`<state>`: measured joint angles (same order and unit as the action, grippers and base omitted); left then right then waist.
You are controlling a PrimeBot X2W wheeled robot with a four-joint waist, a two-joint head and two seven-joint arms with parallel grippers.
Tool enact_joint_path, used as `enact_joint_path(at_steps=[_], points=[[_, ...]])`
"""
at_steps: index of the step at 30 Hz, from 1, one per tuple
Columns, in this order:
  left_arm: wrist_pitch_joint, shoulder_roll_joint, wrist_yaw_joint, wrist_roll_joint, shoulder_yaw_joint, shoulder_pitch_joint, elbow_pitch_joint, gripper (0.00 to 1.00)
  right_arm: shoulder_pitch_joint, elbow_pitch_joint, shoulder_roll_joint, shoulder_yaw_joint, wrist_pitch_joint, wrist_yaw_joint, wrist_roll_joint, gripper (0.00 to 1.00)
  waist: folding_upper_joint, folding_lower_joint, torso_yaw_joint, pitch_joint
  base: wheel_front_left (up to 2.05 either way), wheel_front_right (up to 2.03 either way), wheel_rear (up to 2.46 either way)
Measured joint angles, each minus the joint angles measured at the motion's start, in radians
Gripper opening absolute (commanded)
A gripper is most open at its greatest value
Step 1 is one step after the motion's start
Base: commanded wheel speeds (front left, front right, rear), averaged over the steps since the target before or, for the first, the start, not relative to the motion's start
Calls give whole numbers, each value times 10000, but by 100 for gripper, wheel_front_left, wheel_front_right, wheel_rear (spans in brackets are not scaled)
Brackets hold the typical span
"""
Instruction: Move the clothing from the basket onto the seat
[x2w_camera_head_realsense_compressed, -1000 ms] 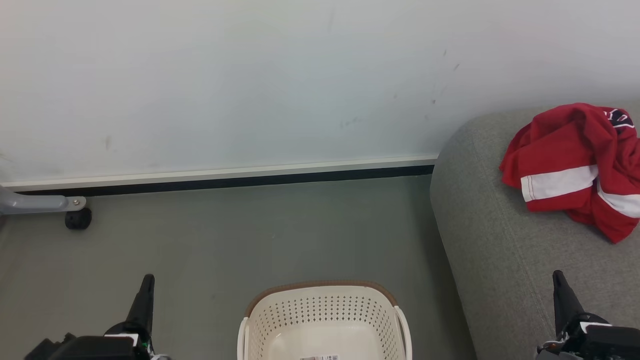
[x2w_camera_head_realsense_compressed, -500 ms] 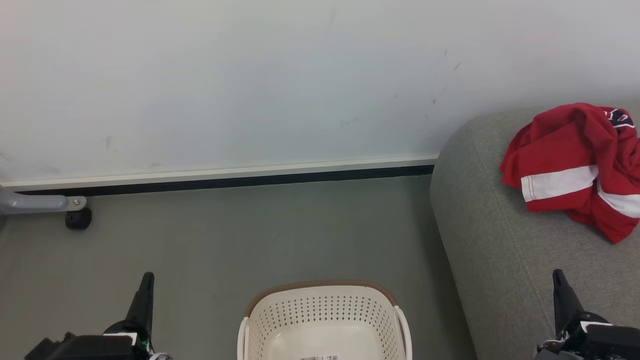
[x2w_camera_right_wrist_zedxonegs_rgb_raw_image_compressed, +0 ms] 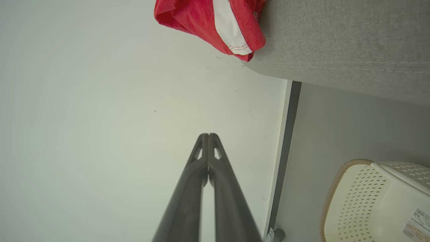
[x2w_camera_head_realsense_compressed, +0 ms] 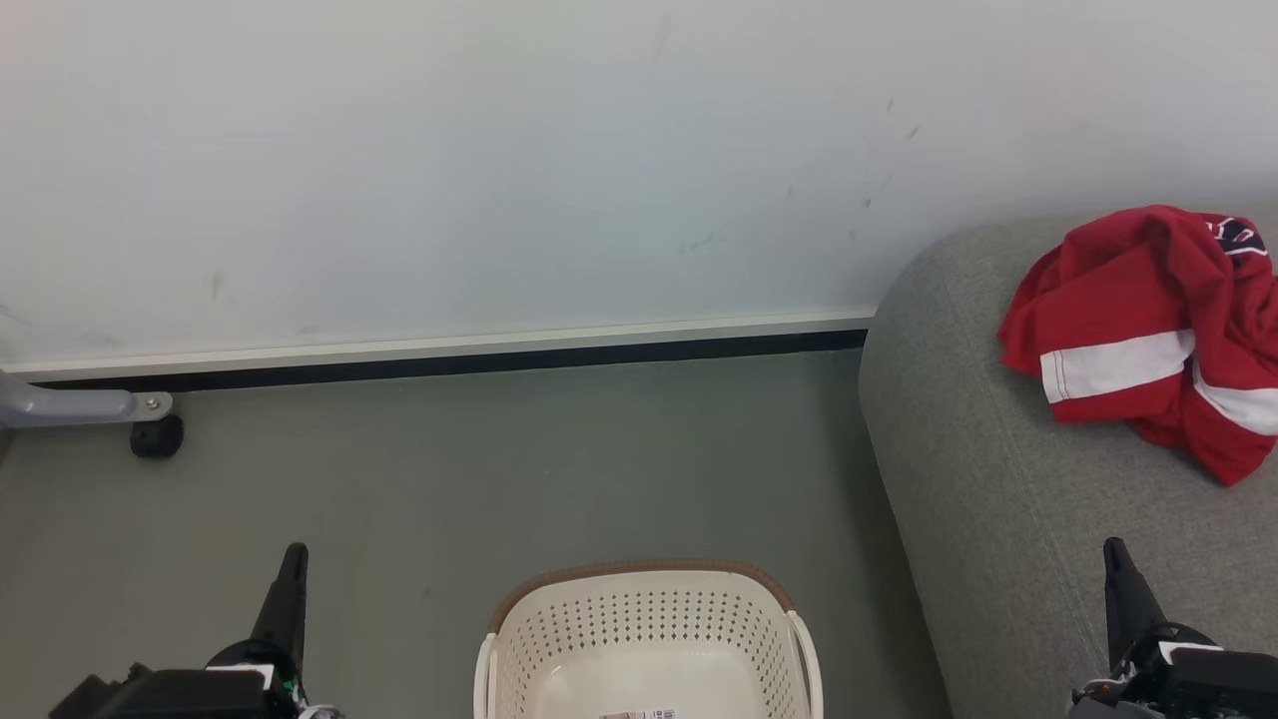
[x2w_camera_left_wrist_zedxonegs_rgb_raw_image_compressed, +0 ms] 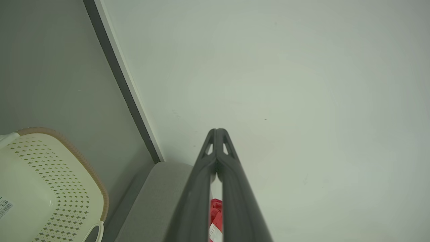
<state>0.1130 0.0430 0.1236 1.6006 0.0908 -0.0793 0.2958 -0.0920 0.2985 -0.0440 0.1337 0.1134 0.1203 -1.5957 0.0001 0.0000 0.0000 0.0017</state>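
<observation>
Red soft fabric with broad white stripes, the clothing (x2w_camera_head_realsense_compressed: 1138, 340) lies crumpled in a loose heap on the far right of the seat (x2w_camera_head_realsense_compressed: 998, 519), close to the wall (x2w_camera_head_realsense_compressed: 499, 150). A small dark emblem shows at its far edge. The seat is light grey woven upholstery, rounded at its left corner, with a stitched seam along its side. Left of it and nearer, on the matte grey floor (x2w_camera_head_realsense_compressed: 499, 459), stands the basket (x2w_camera_head_realsense_compressed: 639, 609). It is cream perforated plastic with a brown woven-look rim. What shows of its inside holds just a small barcode label (x2w_camera_head_realsense_compressed: 639, 714). The move looks not yet begun to me.

The left tool (x2w_camera_left_wrist_zedxonegs_rgb_raw_image_compressed: 217, 131) hangs at the near left over the floor, and the right tool (x2w_camera_right_wrist_zedxonegs_rgb_raw_image_compressed: 208, 136) at the near right over the seat's front. Each has its two long dark fingers pressed together tip to tip, gripping nothing.

In the right wrist view a fold of the heap seems to reach the seat's rounded far edge. Limp cloth like this could slide off toward the wall under its own weight. It could also be dragged off if a passing finger snags a fold. The light basket would shift at any nudge.
</observation>
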Motion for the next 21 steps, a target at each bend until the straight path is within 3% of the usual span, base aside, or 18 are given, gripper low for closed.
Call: enact_joint_path(at_steps=[21], points=[[0, 0, 0, 0, 0, 0, 0, 0, 0, 2, 2, 0, 0, 0, 0, 0, 0, 0, 0, 0, 0, 0, 0]])
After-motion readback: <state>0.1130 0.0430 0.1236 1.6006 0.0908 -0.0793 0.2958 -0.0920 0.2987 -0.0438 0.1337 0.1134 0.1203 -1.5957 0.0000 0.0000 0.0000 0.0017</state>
